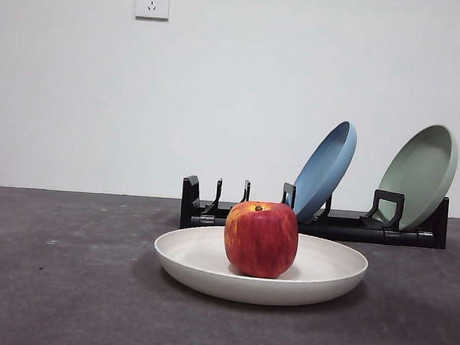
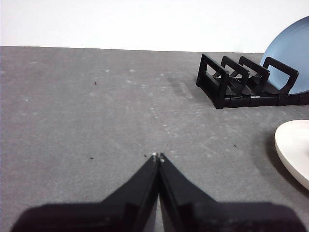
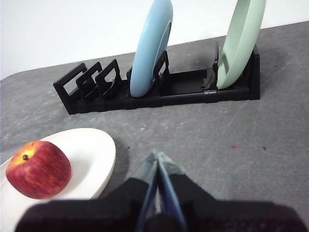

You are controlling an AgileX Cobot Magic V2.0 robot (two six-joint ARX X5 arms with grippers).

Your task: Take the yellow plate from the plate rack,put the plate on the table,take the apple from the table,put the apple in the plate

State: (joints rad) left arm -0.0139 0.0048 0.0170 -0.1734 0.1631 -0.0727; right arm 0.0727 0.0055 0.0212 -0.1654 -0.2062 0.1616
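Note:
The yellow plate (image 1: 317, 277), pale cream, lies flat on the table (image 1: 56, 287) in front of the plate rack (image 1: 345, 226). The red apple (image 1: 261, 238) stands upright in the plate's middle. In the right wrist view the apple (image 3: 37, 169) sits in the plate (image 3: 94, 154), and my right gripper (image 3: 158, 157) is shut and empty beside the plate's rim. My left gripper (image 2: 157, 156) is shut and empty over bare table, with the plate's edge (image 2: 294, 150) off to one side. Neither arm shows in the front view.
A blue plate (image 1: 325, 170) and a pale green plate (image 1: 421, 174) lean in the rack's right slots; its left slots are empty. A white wall with two sockets stands behind the table.

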